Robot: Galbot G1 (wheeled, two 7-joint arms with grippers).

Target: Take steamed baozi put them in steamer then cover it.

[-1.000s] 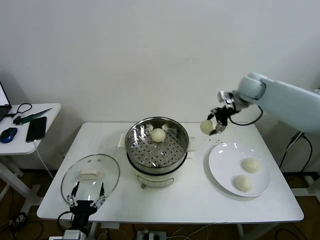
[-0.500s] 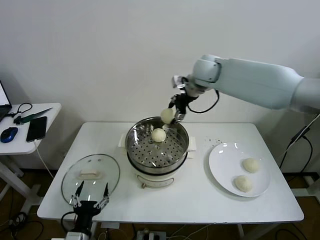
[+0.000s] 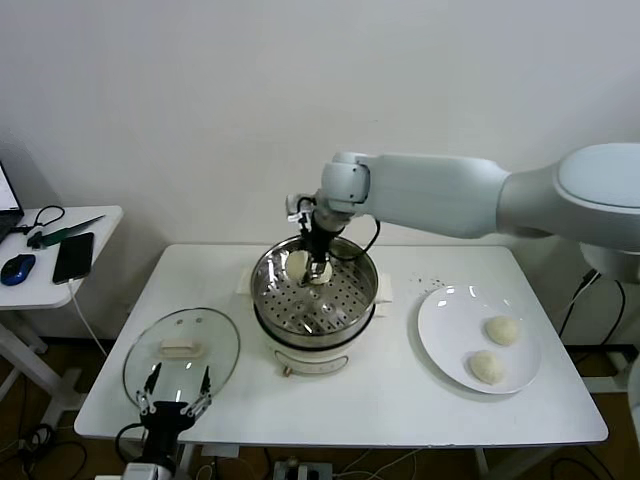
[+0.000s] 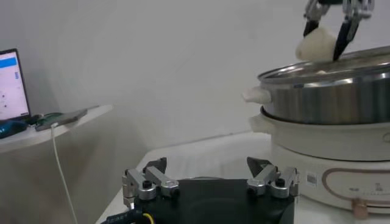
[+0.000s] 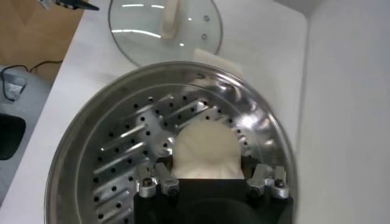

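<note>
Right claw [image 3: 317, 268] clamped on one baozi [image 5: 206, 151] inside the steamer [image 3: 314, 295] at its back rim, two more baozi on the plate [image 3: 450, 335], cover [image 3: 181, 352] on worktop [image 3: 390, 390], left claw [image 4: 210, 182] spread open, empty.

Shiny perforated steel steamer [image 3: 314, 290]; glass cover [image 3: 181, 355]

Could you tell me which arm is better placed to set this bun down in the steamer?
The right. Its gripper already holds a bun over the perforated tray of the steamer. The left gripper waits open at the table's front edge, near the glass lid.
</note>
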